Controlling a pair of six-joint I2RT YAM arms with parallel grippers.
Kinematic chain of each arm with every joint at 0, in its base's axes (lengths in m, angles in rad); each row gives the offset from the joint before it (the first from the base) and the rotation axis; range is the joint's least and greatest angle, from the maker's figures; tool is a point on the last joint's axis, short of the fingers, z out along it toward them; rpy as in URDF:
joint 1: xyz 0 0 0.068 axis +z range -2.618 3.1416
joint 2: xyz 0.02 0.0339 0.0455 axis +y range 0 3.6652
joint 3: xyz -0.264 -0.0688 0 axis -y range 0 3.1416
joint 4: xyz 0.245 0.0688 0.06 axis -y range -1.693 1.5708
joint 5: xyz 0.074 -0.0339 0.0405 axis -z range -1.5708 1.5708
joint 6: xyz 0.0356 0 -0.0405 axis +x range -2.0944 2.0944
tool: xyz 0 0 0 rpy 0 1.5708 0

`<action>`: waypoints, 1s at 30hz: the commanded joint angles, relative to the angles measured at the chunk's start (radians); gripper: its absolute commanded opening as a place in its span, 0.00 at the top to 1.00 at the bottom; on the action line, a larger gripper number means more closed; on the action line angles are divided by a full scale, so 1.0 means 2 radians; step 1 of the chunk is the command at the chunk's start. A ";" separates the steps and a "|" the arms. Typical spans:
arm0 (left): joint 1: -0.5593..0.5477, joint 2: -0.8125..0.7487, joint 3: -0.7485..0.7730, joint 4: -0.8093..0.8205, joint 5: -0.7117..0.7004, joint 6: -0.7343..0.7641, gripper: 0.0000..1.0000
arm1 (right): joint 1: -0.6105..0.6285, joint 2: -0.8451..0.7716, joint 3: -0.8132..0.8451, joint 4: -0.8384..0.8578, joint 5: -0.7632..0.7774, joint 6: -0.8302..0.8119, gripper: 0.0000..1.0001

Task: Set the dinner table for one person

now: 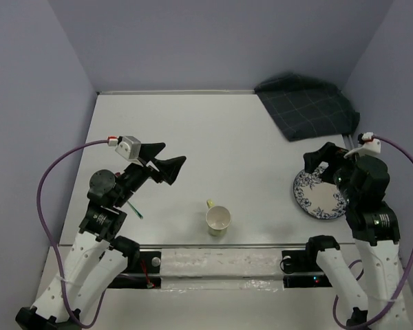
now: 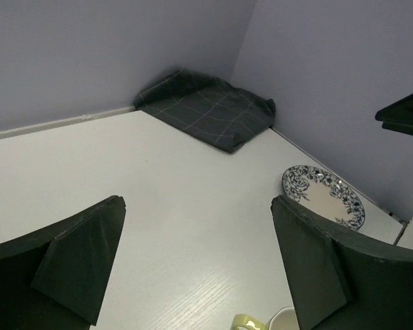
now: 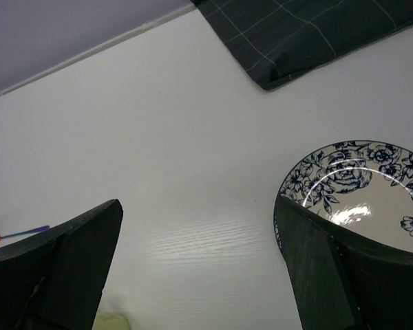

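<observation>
Risk: the large plain white matte desk (image 1: 213, 137), running under both arms to the back wall, looks slick. The dark navy checked cloth mat (image 1: 306, 106) may bunch when dragged, and the blue-floral ceramic plate (image 1: 313, 197) may skid when pinched. Left gripper (image 1: 166, 165) and right gripper (image 1: 318, 167) are both spread, empty. The pale yellow mug (image 1: 218, 220) mid-desk is knockable.

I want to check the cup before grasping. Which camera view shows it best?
The top external view: the cup shows whole, from above, with its handle. The left wrist view catches only the handle and some rim at its bottom edge; the right wrist view, only a pale sliver there.
</observation>
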 commanded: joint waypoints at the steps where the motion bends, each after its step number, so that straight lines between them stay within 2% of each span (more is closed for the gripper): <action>1: 0.003 -0.003 0.009 0.037 0.031 0.001 0.01 | -0.001 0.043 0.011 0.060 -0.006 0.006 0.06; 2: 0.003 -0.004 0.007 0.043 0.031 -0.002 0.01 | -0.001 0.067 0.003 0.077 -0.004 0.009 0.07; 4: 0.003 -0.010 0.005 0.048 0.023 -0.012 0.01 | -0.001 0.102 -0.005 0.134 0.022 0.017 0.16; 5: 0.003 -0.010 0.002 0.049 0.012 -0.023 0.01 | -0.001 0.149 -0.009 0.172 0.029 0.017 0.18; 6: 0.003 -0.012 0.002 0.049 0.009 -0.025 0.01 | -0.001 0.177 -0.005 0.184 0.044 0.015 0.27; 7: 0.002 -0.015 -0.001 0.052 0.004 -0.034 0.01 | -0.001 0.208 0.004 0.194 0.048 0.010 0.40; 8: 0.001 -0.016 -0.001 0.055 0.002 -0.038 0.01 | -0.001 0.274 0.030 0.201 0.052 0.006 0.51; 9: 0.001 -0.016 -0.002 0.055 0.001 -0.040 0.01 | -0.001 0.306 0.044 0.212 0.058 0.002 0.69; 10: 0.000 -0.016 0.000 0.055 0.009 -0.042 0.01 | -0.001 0.338 0.058 0.217 0.067 -0.009 0.83; 12: 0.000 -0.004 0.005 0.042 0.009 -0.039 0.01 | -0.001 0.423 0.112 0.219 0.074 -0.023 0.91; 14: -0.003 0.007 0.018 0.022 -0.001 -0.034 0.01 | -0.001 0.470 0.143 0.231 0.086 -0.031 0.86; 15: -0.003 0.016 0.018 0.020 -0.001 -0.035 0.01 | -0.001 0.520 0.182 0.230 0.095 -0.040 0.68; 16: -0.003 0.016 0.018 0.021 -0.001 -0.036 0.01 | -0.001 0.521 0.202 0.229 0.093 -0.047 0.59; 18: -0.004 0.022 0.018 0.021 -0.003 -0.036 0.01 | -0.001 0.596 0.245 0.221 0.087 -0.053 0.45; 19: -0.005 0.023 0.018 0.020 -0.007 -0.035 0.01 | -0.001 0.622 0.287 0.216 0.083 -0.058 0.33; 20: -0.006 0.025 0.020 0.014 -0.016 -0.034 0.01 | -0.001 0.674 0.310 0.209 0.083 -0.059 0.30; 23: -0.007 0.027 0.023 0.007 -0.032 -0.027 0.01 | -0.001 0.771 0.397 0.179 0.068 -0.064 0.29; 26: -0.007 0.030 0.025 0.002 -0.040 -0.024 0.01 | -0.001 0.845 0.476 0.138 0.058 -0.060 0.29; 30: -0.008 0.034 0.026 0.001 -0.050 -0.021 0.01 | -0.001 0.899 0.528 0.118 0.039 -0.055 0.34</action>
